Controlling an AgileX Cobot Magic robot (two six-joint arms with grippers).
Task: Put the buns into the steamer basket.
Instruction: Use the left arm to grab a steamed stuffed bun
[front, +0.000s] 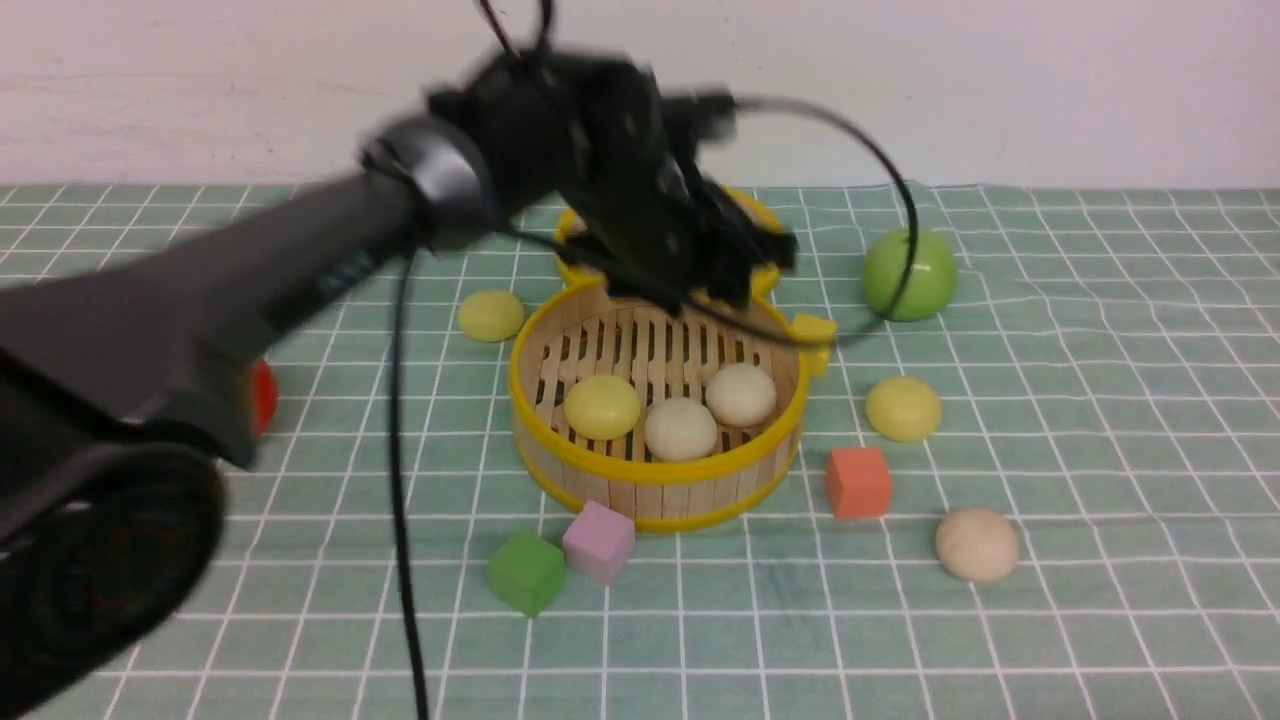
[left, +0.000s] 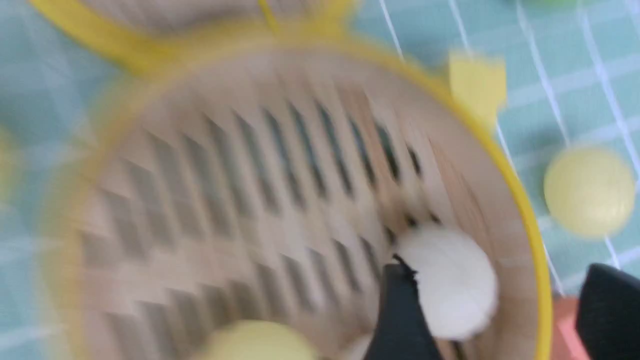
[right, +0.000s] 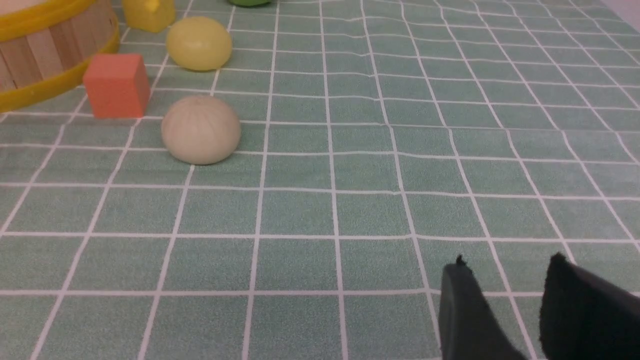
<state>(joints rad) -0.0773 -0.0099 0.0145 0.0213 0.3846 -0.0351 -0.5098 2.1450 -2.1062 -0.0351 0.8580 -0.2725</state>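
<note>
The robot's black left gripper (front: 740, 272), blurred, hangs over the far rim of the round slatted bamboo steamer basket (front: 560, 455) with yellow rims, which stands mid-way across a green checked tablecloth (front: 1100, 450). Seen from its wrist, its two black fingers (left: 400, 310) stand wide apart and grip nothing, one of them just beside a beige-white bun (left: 452, 280) lying on the slotted floor. Three of the six small, smooth, rounded buns lie in a row inside the basket: a pale yellow bun (front: 601, 406) on the left and two beige-white ones (front: 680, 428) (front: 741, 394) to its right. Three lie out on the cloth: a pale yellow one (front: 490, 315) near the basket's left, another (front: 903, 408) to its right, and a beige-white one (front: 976, 544) nearer the camera on the right. A flat yellow-rimmed lid (front: 568, 262) lies behind the basket, largely hidden by the gripper. A glossy green apple (front: 908, 275) sits far right, and a yellow cube (front: 815, 335) sits against the basket's right rim. An orange cube (front: 858, 482), a pink cube (front: 598, 541) and a green cube (front: 526, 572) sit around the basket. The right gripper (right: 507, 265), shown only by its wrist camera, is low over bare cloth, fingers parted and empty.
</note>
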